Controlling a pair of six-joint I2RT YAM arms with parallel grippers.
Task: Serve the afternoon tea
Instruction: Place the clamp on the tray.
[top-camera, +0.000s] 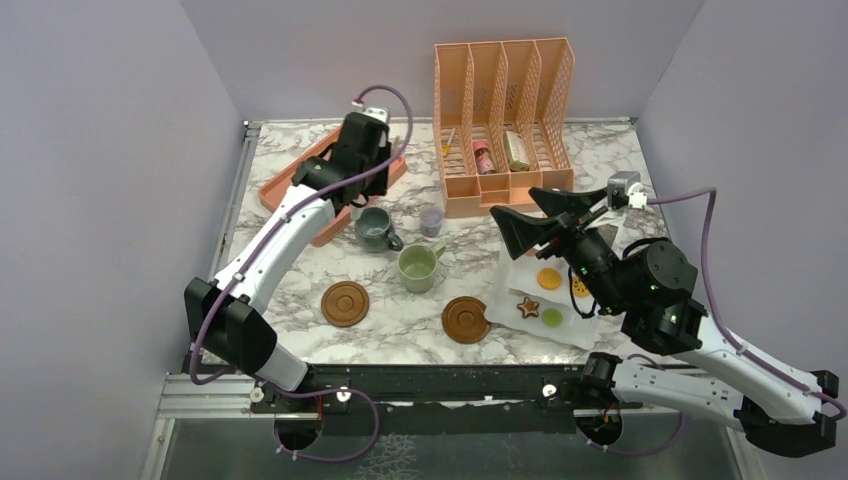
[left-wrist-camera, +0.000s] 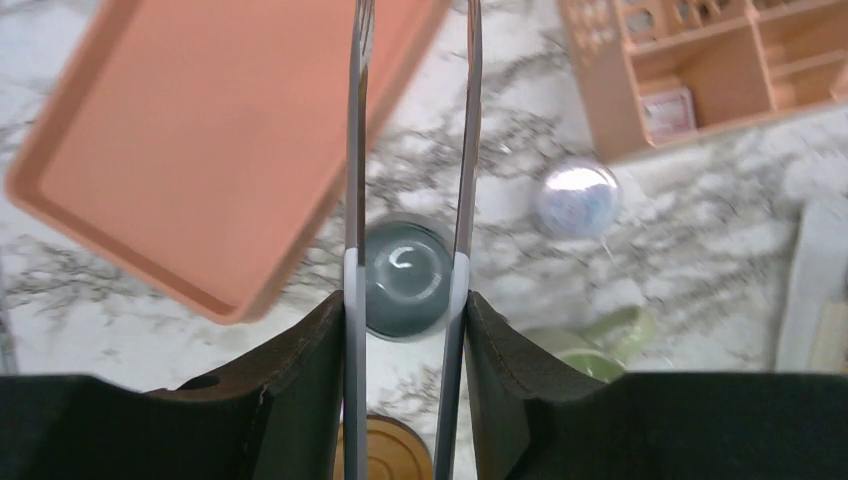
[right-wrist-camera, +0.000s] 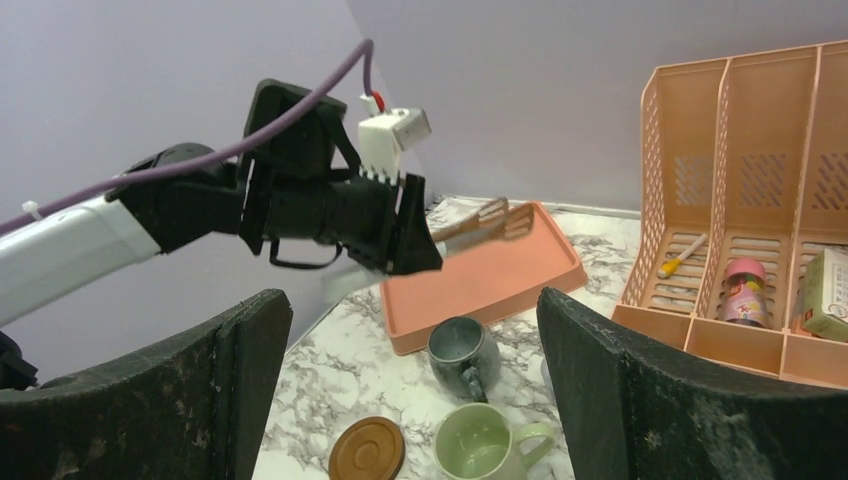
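Left hand (right-wrist-camera: 412, 245) clamps tongs (right-wrist-camera: 490, 218) over the grey-blue mug (top-camera: 375, 228); right hand (top-camera: 535, 215) hangs wide and empty above the cookies (top-camera: 549, 279). Neither that mug nor the pale green mug (top-camera: 418, 268) sits on a coaster (top-camera: 345, 302) yet, so most bench serving remains.

Plain pale-lilac walls (top-camera: 100, 150) box in three sides (back, L, R). Tabletop (top-camera: 400, 338) is white marble-look w/ grey veins. Aluminium frame (top-camera: 200, 405) edges the near L corner, black rail (top-camera: 450, 382) along the front. Light is soft and even.
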